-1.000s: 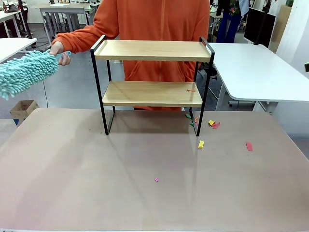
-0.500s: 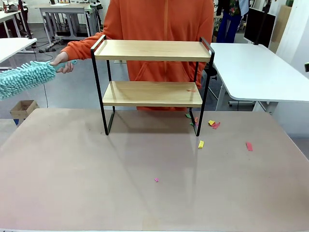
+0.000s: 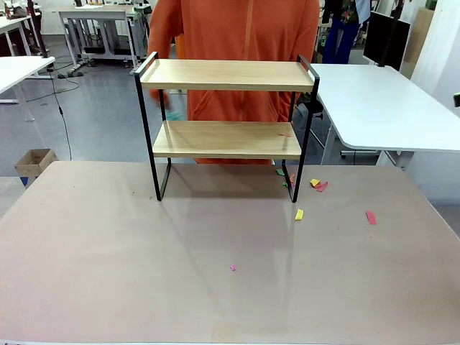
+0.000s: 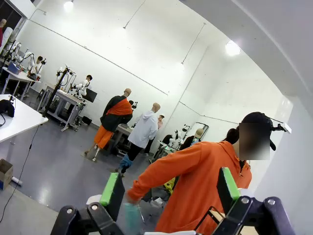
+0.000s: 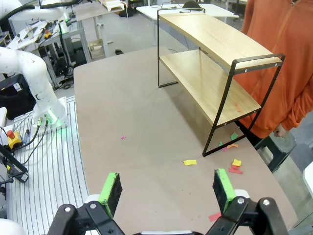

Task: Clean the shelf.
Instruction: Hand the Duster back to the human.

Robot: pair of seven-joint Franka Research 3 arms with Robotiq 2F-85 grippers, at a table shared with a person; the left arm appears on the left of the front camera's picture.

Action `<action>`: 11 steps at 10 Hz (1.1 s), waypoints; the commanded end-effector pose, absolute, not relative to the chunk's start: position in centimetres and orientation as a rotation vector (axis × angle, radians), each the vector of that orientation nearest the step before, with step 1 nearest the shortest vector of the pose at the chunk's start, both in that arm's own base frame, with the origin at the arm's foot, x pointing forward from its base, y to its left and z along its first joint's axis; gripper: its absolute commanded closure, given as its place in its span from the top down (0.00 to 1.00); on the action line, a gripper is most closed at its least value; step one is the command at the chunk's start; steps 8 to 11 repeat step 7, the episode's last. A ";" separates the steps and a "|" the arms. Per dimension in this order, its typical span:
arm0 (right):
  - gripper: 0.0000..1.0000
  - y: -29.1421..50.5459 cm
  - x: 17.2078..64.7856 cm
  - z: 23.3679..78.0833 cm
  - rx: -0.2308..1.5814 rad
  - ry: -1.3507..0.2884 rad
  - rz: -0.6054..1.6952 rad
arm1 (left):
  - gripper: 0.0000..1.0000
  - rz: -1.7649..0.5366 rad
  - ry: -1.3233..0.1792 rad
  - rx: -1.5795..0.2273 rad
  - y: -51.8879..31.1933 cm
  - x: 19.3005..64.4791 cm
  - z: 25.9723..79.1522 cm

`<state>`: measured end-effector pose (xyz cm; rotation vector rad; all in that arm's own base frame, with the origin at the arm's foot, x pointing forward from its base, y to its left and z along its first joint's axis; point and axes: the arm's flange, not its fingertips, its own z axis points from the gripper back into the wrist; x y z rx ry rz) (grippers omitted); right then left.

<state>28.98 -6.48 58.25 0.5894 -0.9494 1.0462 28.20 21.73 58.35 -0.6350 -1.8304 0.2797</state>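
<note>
At the far left of the front view, a small cardboard box (image 3: pixel 34 163) sits on the floor beyond the brown surface (image 3: pixel 108 273). Moving right, the shelf (image 3: pixel 226 75) stands upright on the far middle part of that surface, its black frame legs planted near the far edge; both light wood boards are level, and one small reddish scrap (image 3: pixel 285 134) lies on the lower board toward its right end. Directly behind the shelf stands a person in an orange top (image 3: pixel 237 29), and a blurred bit of teal (image 3: pixel 172 114) shows just behind the left side of the frame, between the two boards. On the surface in front of the shelf lies a tiny pink scrap (image 3: pixel 233 267). Farther right, paper scraps are scattered near the shelf's right legs: a yellow piece (image 3: pixel 299 214), a yellow and red pair (image 3: pixel 318 185), and a red piece (image 3: pixel 371 217) well apart to the right. A white table (image 3: pixel 381 108) stands beyond, on the right.

From the left wrist view, the left pincer (image 4: pixel 169 191) is raised and stands wide with nothing between its green pads, facing the person's orange sleeve. From the right wrist view, the right pincer (image 5: pixel 167 188) is likewise wide and empty, hanging above the surface well short of the shelf (image 5: pixel 215 54).
</note>
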 end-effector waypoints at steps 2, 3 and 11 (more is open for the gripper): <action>1.00 -6.5 29.1 58.3 0.594 -0.975 1.056 | 1.00 0.284 -1.838 -0.652 21.5 28.1 58.4; 1.00 -6.5 29.1 58.3 0.594 -0.975 1.056 | 1.00 0.284 -1.838 -0.652 21.5 28.1 58.4; 1.00 -6.5 29.1 58.3 0.594 -0.975 1.056 | 1.00 0.284 -1.838 -0.652 21.5 28.1 58.4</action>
